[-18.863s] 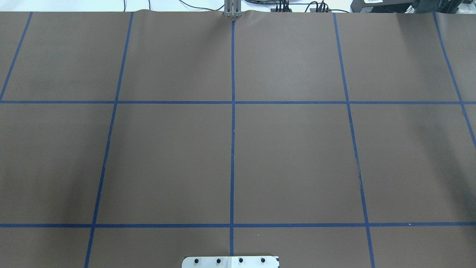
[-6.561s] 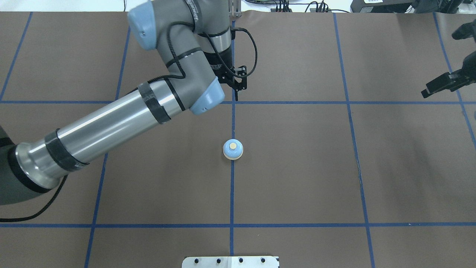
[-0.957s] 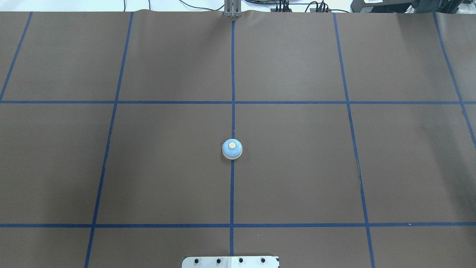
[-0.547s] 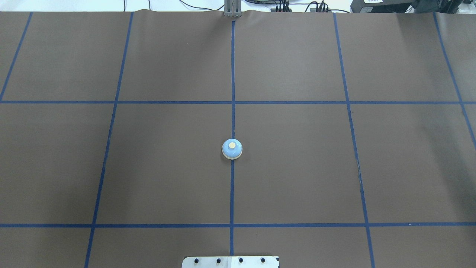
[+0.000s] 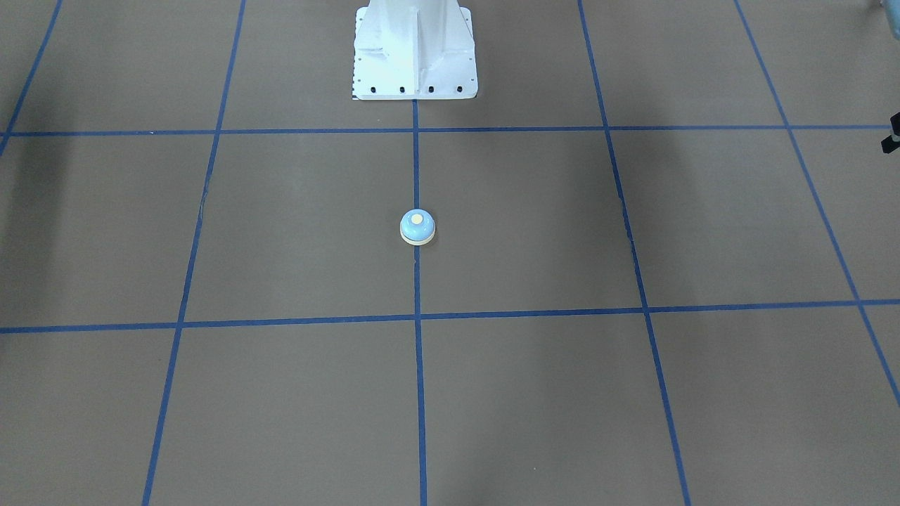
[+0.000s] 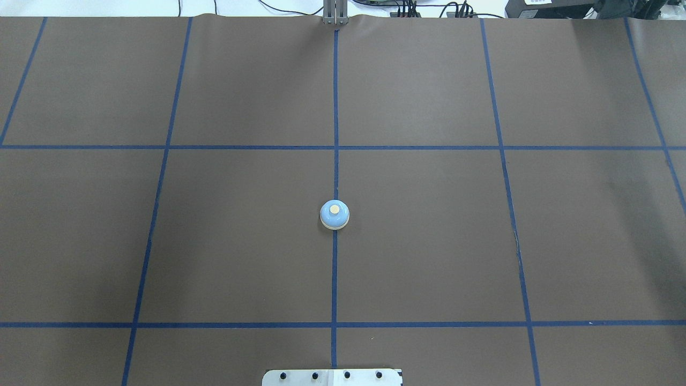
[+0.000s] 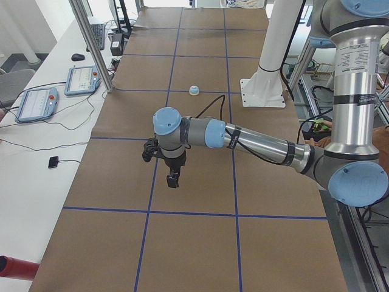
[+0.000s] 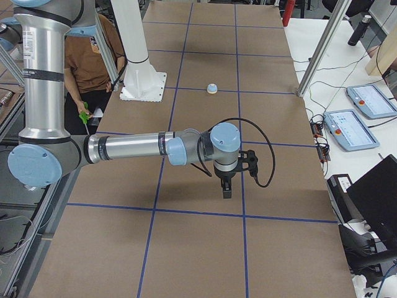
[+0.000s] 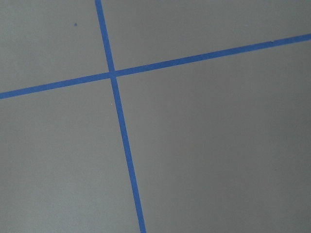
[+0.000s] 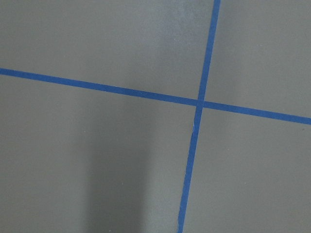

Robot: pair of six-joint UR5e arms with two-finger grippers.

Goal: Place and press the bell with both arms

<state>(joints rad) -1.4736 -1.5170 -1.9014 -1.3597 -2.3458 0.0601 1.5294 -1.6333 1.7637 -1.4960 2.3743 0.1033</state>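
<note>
The bell (image 6: 335, 214) stands upright on the centre blue tape line of the brown mat, its cream button facing up. It also shows in the front view (image 5: 417, 227) and small in both side views (image 7: 194, 90) (image 8: 212, 89). My left gripper (image 7: 173, 181) hangs pointing down over the mat, far from the bell. My right gripper (image 8: 226, 191) hangs likewise at the other end. Both show only in the side views, and both are open. Both wrist views show only mat and a tape cross.
The white pedestal (image 5: 415, 53) stands at the robot's side of the table, behind the bell. A person in a brown shirt (image 8: 93, 56) stands beside it. Tablets (image 7: 36, 103) (image 8: 353, 127) and cables lie on the white bench along the far edge.
Nothing differs over the last second. 6.6 s ago my left arm reached over the far middle and my right gripper showed at the right edge; both have left the overhead view.
</note>
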